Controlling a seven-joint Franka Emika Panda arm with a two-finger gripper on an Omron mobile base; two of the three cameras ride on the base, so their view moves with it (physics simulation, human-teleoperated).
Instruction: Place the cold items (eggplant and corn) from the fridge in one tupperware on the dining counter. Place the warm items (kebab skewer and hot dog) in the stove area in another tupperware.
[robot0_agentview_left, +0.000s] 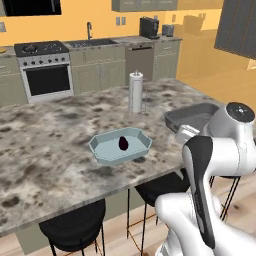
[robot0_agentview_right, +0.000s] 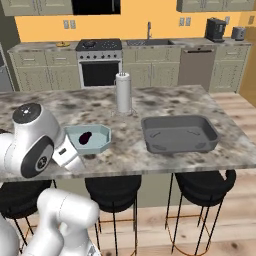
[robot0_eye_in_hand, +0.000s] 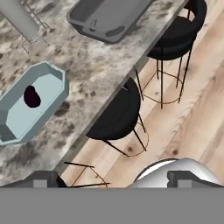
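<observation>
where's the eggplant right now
The eggplant lies inside the light blue tupperware on the dining counter, left of the grey tupperware, near the paper towel roll.

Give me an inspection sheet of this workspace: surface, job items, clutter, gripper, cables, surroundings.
Surface: marbled dining counter, mostly bare.
Job's things: eggplant lies inside the light blue tupperware; grey tupperware beside it holds nothing. No corn, kebab skewer or hot dog on the counter.
Clutter: paper towel holder standing upright behind the containers.
Gripper: gripper open, holding nothing, out over the counter edge and stools.
Cables: nothing seen.
Surroundings: black stools under the counter; stove, sink, coffee machine along the back wall; wooden floor.
</observation>
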